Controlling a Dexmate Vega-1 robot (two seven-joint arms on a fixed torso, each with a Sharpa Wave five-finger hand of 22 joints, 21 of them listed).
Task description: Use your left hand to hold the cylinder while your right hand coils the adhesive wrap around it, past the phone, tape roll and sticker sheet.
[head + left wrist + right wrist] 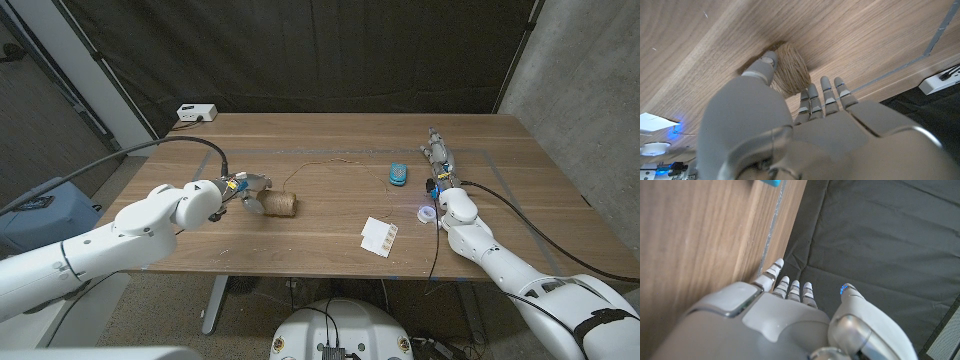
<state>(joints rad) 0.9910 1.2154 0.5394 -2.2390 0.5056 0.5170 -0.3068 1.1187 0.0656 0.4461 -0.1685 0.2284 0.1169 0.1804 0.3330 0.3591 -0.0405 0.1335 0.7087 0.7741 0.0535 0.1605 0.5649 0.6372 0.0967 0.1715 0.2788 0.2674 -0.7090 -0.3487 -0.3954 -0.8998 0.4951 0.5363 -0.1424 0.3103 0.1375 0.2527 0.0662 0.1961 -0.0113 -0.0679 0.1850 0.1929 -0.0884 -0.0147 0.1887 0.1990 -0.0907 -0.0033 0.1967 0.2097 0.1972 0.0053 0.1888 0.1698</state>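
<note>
Nearest you, the sticker sheet [379, 236] lay on the surface [330, 160], the tape roll [427, 215] just right of it. Your left hand [243, 189] was open beside the twine-wrapped cylinder [282, 204] at left-centre. Your right hand [438, 160] stood empty, fingers straight, right of the blue phone [399, 174].

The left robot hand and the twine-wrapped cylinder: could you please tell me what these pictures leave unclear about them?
- Left wrist view: the thumb hides part of the cylinder's near side, so fingertip contact is unclear.
- Head view: the thin loose strand has ends too fine to trace.
</note>
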